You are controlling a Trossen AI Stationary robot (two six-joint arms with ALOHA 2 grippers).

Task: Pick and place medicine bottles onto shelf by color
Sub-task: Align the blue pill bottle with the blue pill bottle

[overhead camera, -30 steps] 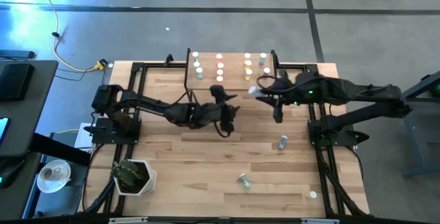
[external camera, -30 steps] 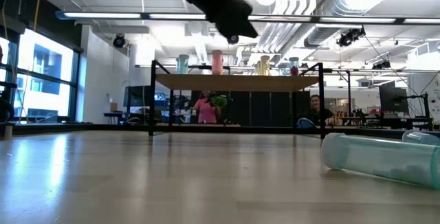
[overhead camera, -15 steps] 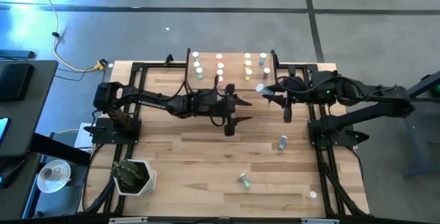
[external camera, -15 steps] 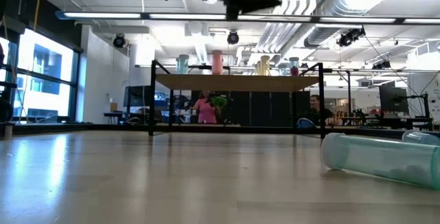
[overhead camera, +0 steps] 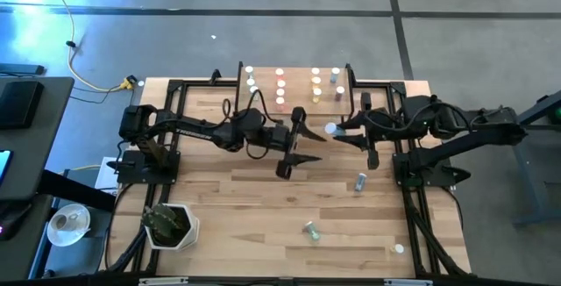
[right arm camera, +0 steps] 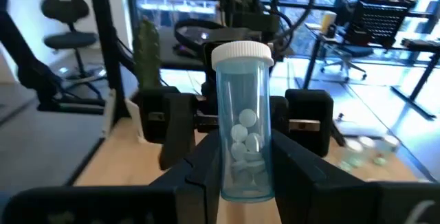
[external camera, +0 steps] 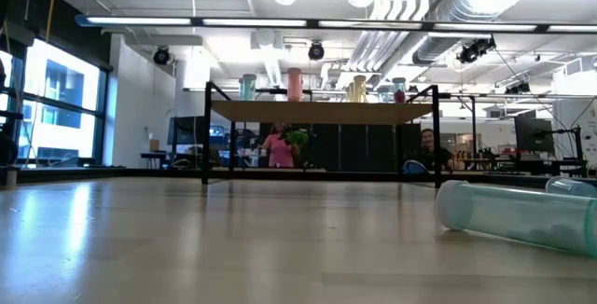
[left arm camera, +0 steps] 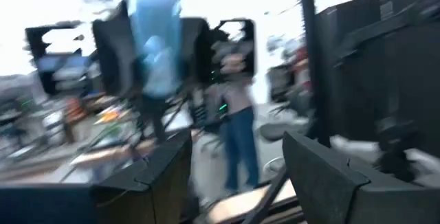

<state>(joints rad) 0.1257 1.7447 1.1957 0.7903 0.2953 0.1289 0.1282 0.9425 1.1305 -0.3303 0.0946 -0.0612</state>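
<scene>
My right gripper (overhead camera: pixel 337 131) is shut on a pale blue medicine bottle (right arm camera: pixel 240 124) with a white cap (overhead camera: pixel 331 129), held above the table's middle, in front of the shelf (overhead camera: pixel 294 84). My left gripper (overhead camera: pixel 296 146) is open and empty just left of the bottle, facing it; the blurred bottle (left arm camera: pixel 155 38) is up and left of the gap between its fingers in the left wrist view. Several bottles stand upright on the shelf (external camera: pixel 322 111). A teal bottle (external camera: pixel 513 213) lies on its side on the table. My right gripper pinches the lower half of the bottle's body (right arm camera: pixel 240 172) between its two fingers (right arm camera: pixel 203 172), one on each side. The fingers come level from the table's right side. The bottle stands upright, cap up, lifted clear of the table.
Two loose bottles (overhead camera: pixel 361 181) (overhead camera: pixel 310 229) and a white cap lie on the table's near right part. A potted plant (overhead camera: pixel 171 225) stands at the near left. Black frame rails (overhead camera: pixel 412 189) run along both sides. People (external camera: pixel 280 145) are in the room behind.
My right gripper has carried the bottle away from the shelf toward the table's near edge and a little right, keeping it upright. My left gripper has risen, leaving the low view, moved right and tipped from pointing down to level, facing the bottle.
</scene>
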